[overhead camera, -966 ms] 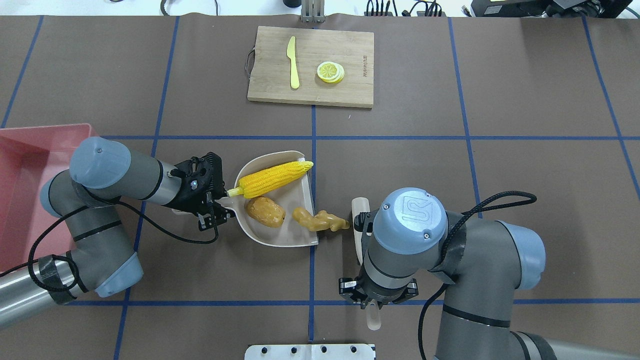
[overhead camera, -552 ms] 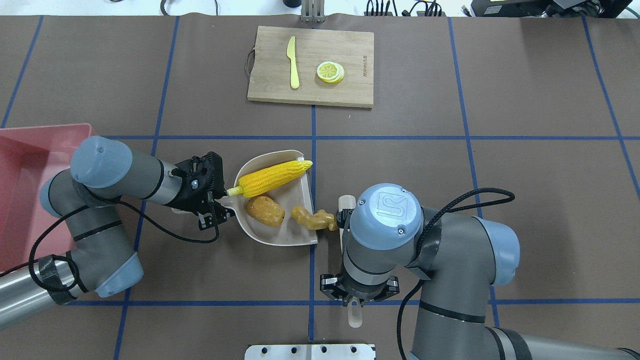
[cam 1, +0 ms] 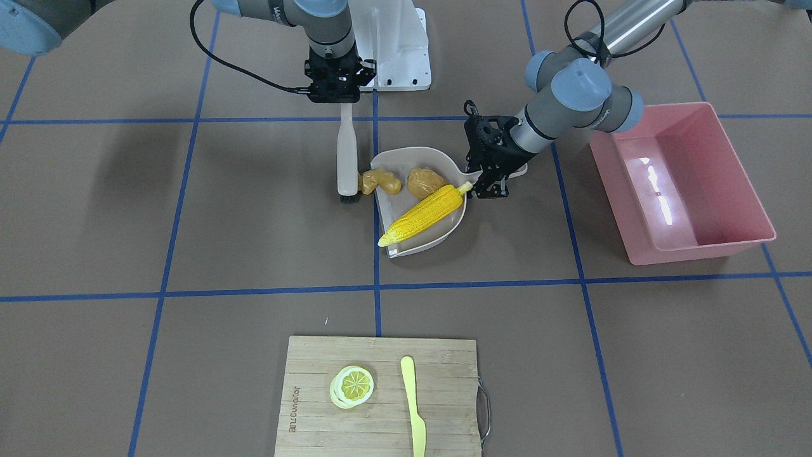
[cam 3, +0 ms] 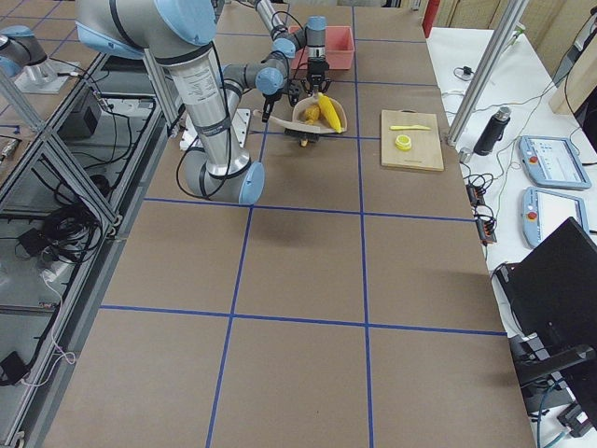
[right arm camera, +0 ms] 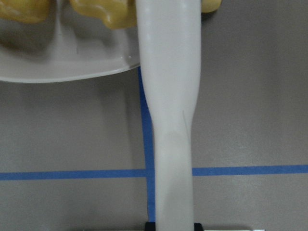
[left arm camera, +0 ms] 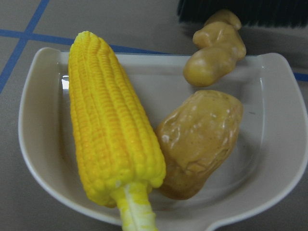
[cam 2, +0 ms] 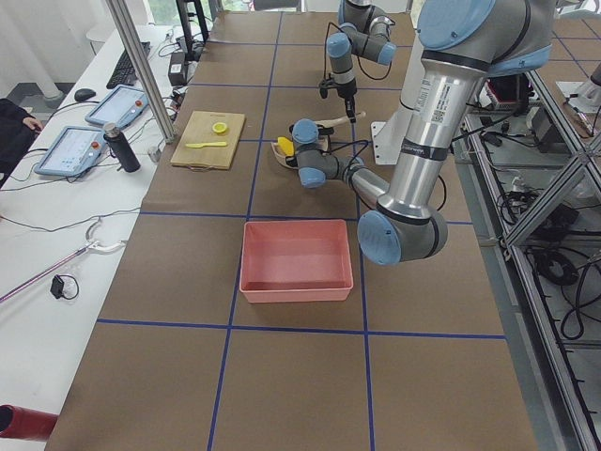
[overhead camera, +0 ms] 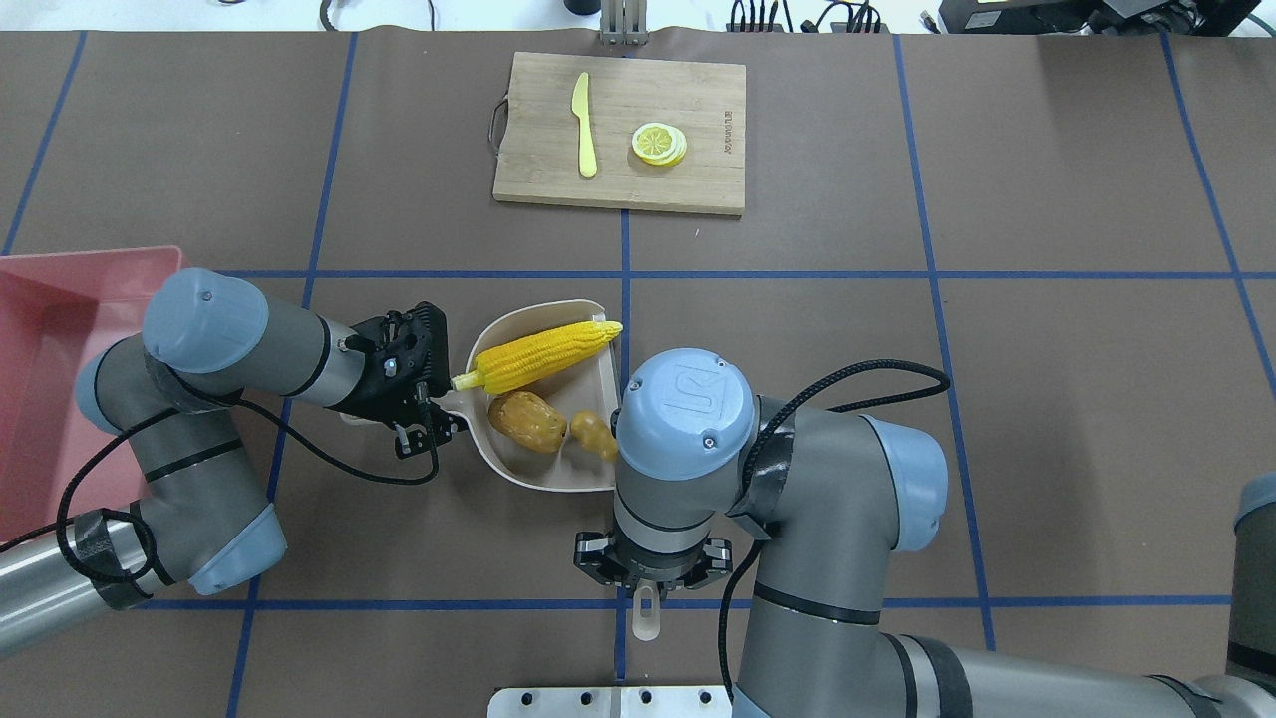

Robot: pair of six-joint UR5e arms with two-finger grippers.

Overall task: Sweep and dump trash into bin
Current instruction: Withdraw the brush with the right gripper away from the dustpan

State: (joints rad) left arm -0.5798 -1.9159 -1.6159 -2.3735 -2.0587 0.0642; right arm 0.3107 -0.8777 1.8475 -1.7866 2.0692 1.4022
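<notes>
The pink glossy bin [overhead camera: 50, 329], tall-walled and rimmed, sat at the table's left end, well apart from the trash, with bare brown mat [overhead camera: 379, 538] between. The left gripper [overhead camera: 431, 404] was clamped on the handle of the beige dustpan [overhead camera: 590, 384]. Inside it, the yellow corn cob [overhead camera: 543, 357] lay aslant with its tip at the open lip, touching the rounded brown potato [overhead camera: 528, 421]. The knobbly tan ginger root [cam 1: 380, 182] straddled that lip, pressed by the bristles of the brush [cam 1: 346, 152], whose white handle the right gripper [cam 1: 341, 100] gripped tight.
</notes>
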